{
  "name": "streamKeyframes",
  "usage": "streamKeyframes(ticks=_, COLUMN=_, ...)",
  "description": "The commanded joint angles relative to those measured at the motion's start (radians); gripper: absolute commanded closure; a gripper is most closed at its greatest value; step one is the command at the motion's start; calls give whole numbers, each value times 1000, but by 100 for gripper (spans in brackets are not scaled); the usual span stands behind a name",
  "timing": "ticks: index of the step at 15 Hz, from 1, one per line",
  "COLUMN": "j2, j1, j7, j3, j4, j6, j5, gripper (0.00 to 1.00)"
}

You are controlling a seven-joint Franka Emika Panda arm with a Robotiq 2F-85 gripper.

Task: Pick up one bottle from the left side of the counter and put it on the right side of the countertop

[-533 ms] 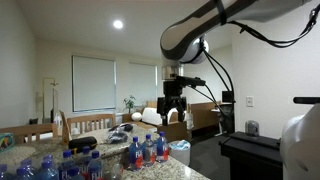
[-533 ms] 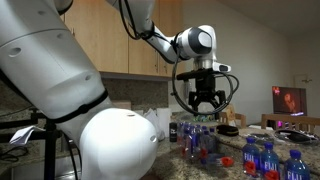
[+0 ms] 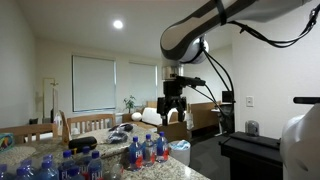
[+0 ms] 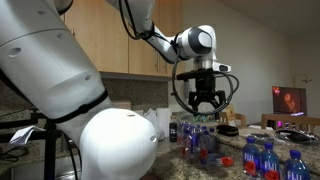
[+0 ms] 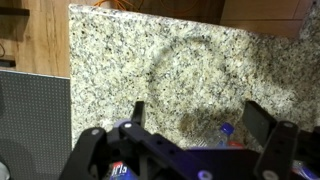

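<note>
Several small clear water bottles with blue caps stand in groups on the speckled counter (image 3: 172, 168). One group (image 3: 148, 150) stands under my gripper (image 3: 174, 106), another group (image 3: 60, 167) further along. In an exterior view the near group (image 4: 200, 139) is below my gripper (image 4: 206, 101), with more bottles (image 4: 268, 159) to the side. My gripper is open and empty, hanging well above the bottles. In the wrist view the open jaws (image 5: 195, 118) frame the counter (image 5: 130, 60); one blue-capped bottle (image 5: 226, 132) shows between them.
A black cabinet (image 3: 250, 155) stands beside the counter. Chairs (image 3: 85, 125) stand behind the counter. A screen (image 4: 291, 100) glows at the back. Wooden cupboards (image 4: 130, 40) hang above. A large white robot body (image 4: 110, 140) fills the foreground.
</note>
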Motion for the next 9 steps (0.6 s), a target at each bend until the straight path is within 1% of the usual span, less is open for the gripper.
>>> streamKeyframes(ticks=1, j2=0, j1=-6, j7=-3, j3=5, j4=2, j6=-2, j5=3, gripper=0)
streamKeyframes(ticks=3, j2=0, j1=-6, j7=-3, j3=5, j4=2, j6=-2, j5=3, gripper=0)
streamKeyframes(ticks=4, j2=22, j1=1, j7=5, j3=10, j4=15, j6=-18, j5=15, gripper=0)
streamKeyframes(ticks=7, j2=56, j1=35, j7=72, j3=88, j4=44, j6=-25, j5=16, gripper=0)
streamKeyframes(ticks=8, j2=65, j1=45, j7=82, j3=102, j4=51, j6=-24, j5=20, gripper=0)
streamKeyframes(ticks=9, j2=68, j1=57, j7=74, j3=102, j4=49, j6=-13, j5=38, gripper=0)
